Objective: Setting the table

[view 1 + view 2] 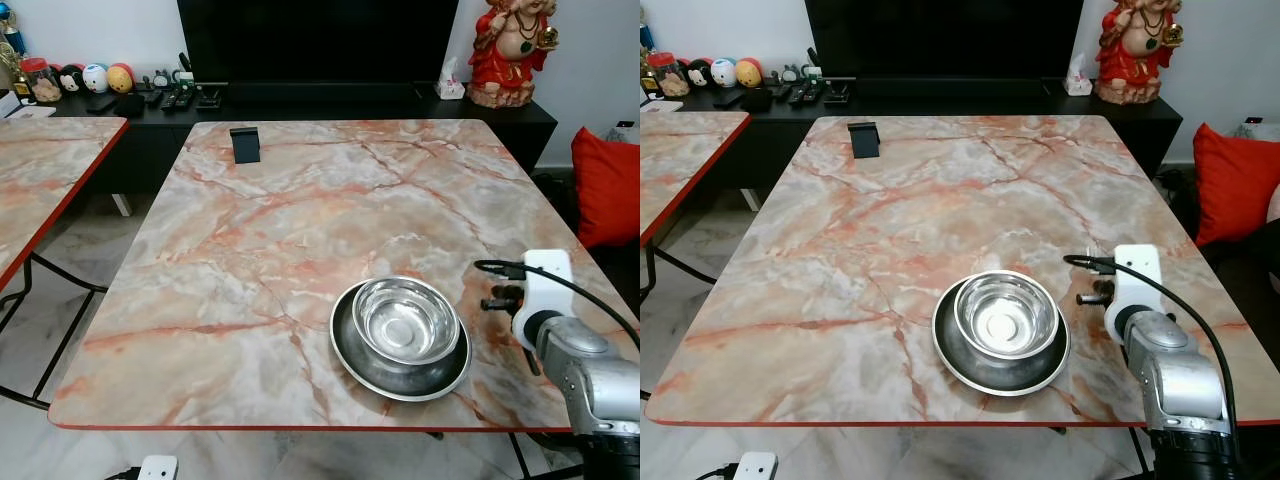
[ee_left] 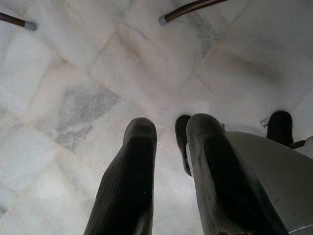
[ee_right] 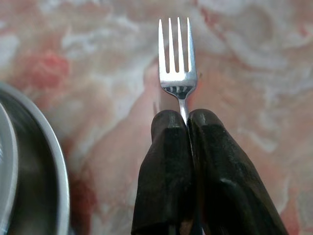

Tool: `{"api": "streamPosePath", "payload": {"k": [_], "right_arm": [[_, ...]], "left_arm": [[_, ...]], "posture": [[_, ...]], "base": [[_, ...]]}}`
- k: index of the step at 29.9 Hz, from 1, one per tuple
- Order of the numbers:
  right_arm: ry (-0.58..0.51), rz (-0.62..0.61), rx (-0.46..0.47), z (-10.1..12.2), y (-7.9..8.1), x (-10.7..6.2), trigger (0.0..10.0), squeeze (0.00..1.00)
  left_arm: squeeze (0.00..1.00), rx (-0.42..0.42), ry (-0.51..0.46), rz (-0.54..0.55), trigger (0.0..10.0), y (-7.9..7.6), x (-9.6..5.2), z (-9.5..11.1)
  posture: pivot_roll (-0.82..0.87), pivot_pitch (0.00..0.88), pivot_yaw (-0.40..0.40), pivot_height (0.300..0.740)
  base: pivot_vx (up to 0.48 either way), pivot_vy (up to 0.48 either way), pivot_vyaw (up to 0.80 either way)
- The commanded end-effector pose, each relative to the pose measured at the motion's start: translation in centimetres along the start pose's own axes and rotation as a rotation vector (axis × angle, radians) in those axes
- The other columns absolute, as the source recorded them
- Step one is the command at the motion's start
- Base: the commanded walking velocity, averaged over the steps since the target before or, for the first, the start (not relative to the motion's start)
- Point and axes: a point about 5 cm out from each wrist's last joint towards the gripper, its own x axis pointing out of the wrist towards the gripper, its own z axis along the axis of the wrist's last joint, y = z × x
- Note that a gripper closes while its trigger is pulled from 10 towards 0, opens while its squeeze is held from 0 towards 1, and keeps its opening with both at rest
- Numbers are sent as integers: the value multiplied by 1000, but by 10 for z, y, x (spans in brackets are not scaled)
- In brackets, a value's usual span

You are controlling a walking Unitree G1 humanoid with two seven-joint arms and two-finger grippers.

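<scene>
left gripper (image 2: 166, 132) hangs idle over the floor, fingers a little apart. steel bowl (image 1: 405, 320) sits in the plate (image 1: 400, 372) near the table's (image 1: 250, 250) front edge, and just right of it the right gripper (image 3: 184, 117) pinches a fork (image 3: 177, 54) by its thin neck. light, stiff, slick metal, so probably best gripped at the handle

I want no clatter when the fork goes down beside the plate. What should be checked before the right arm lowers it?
1. Grip: right gripper shut on the fork at its neck: ok.
2. Fork attitude: tines point straight out from the fingers, not skewed: ok.
3. Landing spot: bare marble table under the tines: ok.
4. Clearance from the plate: its rim sits apart from the fork in the wrist view: ok.
5. Bowl sits in the plate: ok.
6. Left gripper hangs over the floor, out of the way: ok.
</scene>
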Motion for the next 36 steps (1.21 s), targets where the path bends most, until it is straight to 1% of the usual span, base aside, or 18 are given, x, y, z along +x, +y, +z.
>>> {"api": "streamPosePath", "payload": {"k": [1, 5, 7, 13, 18, 22, 26, 32, 36], "right_arm": [[-15, 3, -24, 6, -2, 0, 10000, 0], [-1, 10, -23, 2, 2, 1, 10000, 0], [16, 24, -17, -5, 7, 2, 10000, 0], [39, 7, 22, -14, 12, 2, 10000, 0], [33, -18, 35, -15, 10, 3, 10000, 0], [3, -33, 45, -13, 9, 4, 10000, 0], [10, -41, 45, -15, 9, 5, 10000, 0], [4, -38, 42, -16, 10, 6, 10000, 0], [-14, -30, 40, -19, 12, 7, 10000, 0]], "left_arm": [[0, -3, 8, -1, 10000, -3, -1, -4], [0, 9, 4, -7, 10000, -15, 3, 1], [0, 14, -6, -15, 10000, -25, 7, 10], [0, 20, -16, -20, 10000, -30, 10, 17], [0, 22, -18, -18, 10000, -29, 10, 18], [0, 24, -21, -15, 10000, -28, 10, 19], [0, 23, -23, -11, 10000, -24, 9, 18], [0, 23, -22, -9, 10000, -22, 9, 18], [0, 22, -15, -3, 10000, -18, 8, 17]], "posture": [[-114, 0, -12, 740], [-108, 0, -14, 740], [-109, 0, -11, 740], [-111, 0, -8, 740], [-110, 0, -7, 740], [-109, 0, -7, 740], [-106, 0, -6, 740], [-106, 0, -6, 740], [-106, 0, -4, 740]], "base": [[0, 0, 0], [0, 0, 0], [0, 0, 0], [0, 0, 0], [0, 0, 0], [0, 0, 0], [0, 0, 0], [0, 0, 0], [0, 0, 0]]}}
